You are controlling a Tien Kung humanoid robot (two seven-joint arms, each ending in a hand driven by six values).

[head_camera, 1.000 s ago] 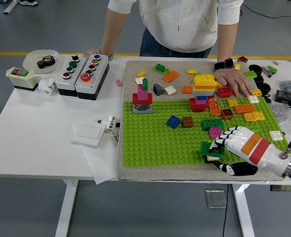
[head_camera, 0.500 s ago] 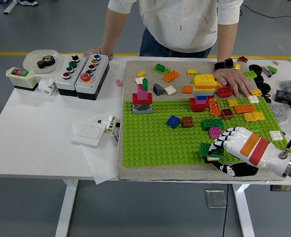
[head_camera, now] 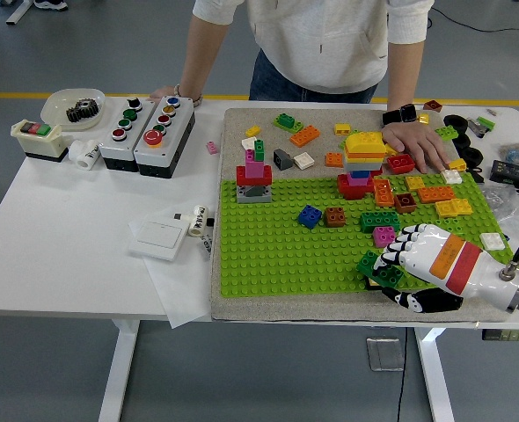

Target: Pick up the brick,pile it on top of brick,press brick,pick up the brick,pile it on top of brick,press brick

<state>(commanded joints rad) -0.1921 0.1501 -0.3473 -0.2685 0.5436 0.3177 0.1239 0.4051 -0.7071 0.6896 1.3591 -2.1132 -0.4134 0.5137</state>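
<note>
Your right hand's fingers (head_camera: pixel 400 255) are clamped on the dark green brick (head_camera: pixel 376 266), tilted at their tips, at the green baseplate's (head_camera: pixel 277 246) near edge, beside the magenta brick (head_camera: pixel 383 236).

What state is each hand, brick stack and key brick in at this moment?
right hand: shut on the green brick, tilted at the baseplate's near edge
yellow-topped stack: upright
red-and-pink stack: upright
person's hand: flat on the mat

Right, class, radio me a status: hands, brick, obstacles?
Right hand shut on green brick, tilted at baseplate's near edge. Left hand unseen. Magenta brick sits just beyond.
</note>
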